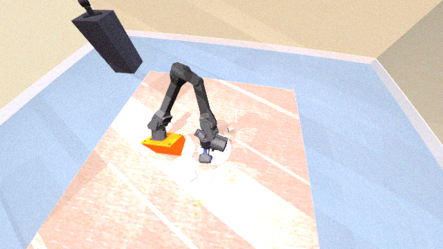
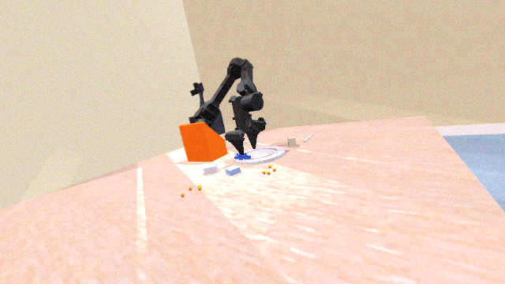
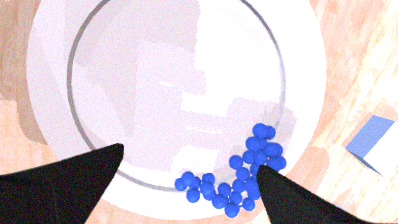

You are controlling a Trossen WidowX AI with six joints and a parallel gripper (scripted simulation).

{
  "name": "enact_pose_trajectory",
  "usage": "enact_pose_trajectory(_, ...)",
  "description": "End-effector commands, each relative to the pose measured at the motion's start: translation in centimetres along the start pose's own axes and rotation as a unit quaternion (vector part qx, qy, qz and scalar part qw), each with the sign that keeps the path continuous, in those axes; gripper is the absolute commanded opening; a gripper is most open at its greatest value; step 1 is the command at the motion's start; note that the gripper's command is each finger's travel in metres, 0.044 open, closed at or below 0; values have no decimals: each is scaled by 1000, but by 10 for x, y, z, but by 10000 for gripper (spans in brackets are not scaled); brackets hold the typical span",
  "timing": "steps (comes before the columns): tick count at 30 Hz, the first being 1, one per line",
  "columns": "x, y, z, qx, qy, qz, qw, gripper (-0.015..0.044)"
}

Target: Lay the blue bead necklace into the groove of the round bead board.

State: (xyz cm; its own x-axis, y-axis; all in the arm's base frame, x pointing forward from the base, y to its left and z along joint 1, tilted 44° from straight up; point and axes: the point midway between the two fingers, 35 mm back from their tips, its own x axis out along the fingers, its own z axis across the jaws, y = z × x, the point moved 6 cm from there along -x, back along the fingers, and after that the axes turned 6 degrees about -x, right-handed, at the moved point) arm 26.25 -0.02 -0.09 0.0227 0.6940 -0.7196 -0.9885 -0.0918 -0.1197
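The blue bead necklace (image 1: pixel 203 151) (image 2: pixel 241 157) (image 3: pixel 207 190) lies bunched in a curved clump on the near edge of the white round bead board (image 2: pixel 282 152) (image 3: pixel 306 65). In the wrist view it lies at the lower right, across the thin ring line of the groove; its left end touches the line and several beads are heaped at the right end. My gripper (image 2: pixel 248 150) (image 3: pixel 192 161) is open wide, low over the board. Its right fingertip in the wrist view is over the clump and hides some beads; whether it touches them I cannot tell. The left fingertip is over the groove line, away from the beads.
A blue-shaded block (image 2: pixel 233 170) (image 3: pixel 372 137) and a white block (image 2: pixel 210 170) stand near the board. Small yellow balls (image 1: pixel 233 180) (image 2: pixel 268 173) lie in two groups. A beige cube (image 1: pixel 230 129) (image 2: pixel 291 142) and a white rod (image 1: pixel 237 115) (image 2: pixel 308 138) are behind. An orange base (image 1: pixel 169 149) (image 2: pixel 201 142) is beside the board.
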Motion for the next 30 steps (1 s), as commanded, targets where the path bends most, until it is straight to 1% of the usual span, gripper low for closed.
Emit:
enact_pose_trajectory(1, -8, -8, -7, 19, 12, -23, 999, 413)
enact_pose_trajectory(7, -14, -10, -16, 108, 15, -31, 994, 380)
enact_pose_trajectory(8, -15, -9, -18, 134, 14, -30, 990, 380)
enact_pose_trajectory(10, -18, -6, -24, 241, 11, -27, 970, 380)
enact_pose_trajectory(12, -20, -2, -32, 358, 8, -22, 933, 380)
enact_pose_trajectory(14, -23, 1, -39, 470, 5, -17, 882, 380)
enact_pose_trajectory(16, -26, 6, -46, 575, 3, -11, 818, 380)
enact_pose_trajectory(19, -30, 12, -56, 708, 1, -3, 706, 380)
enact_pose_trajectory(20, -31, 13, -57, 729, 1, -1, 684, 380)
enact_pose_trajectory(21, -31, 13, -58, 736, 1, 0, 677, 380)
enact_pose_trajectory(30, -31, 13, -58, 736, 1, 0, 677, 380)
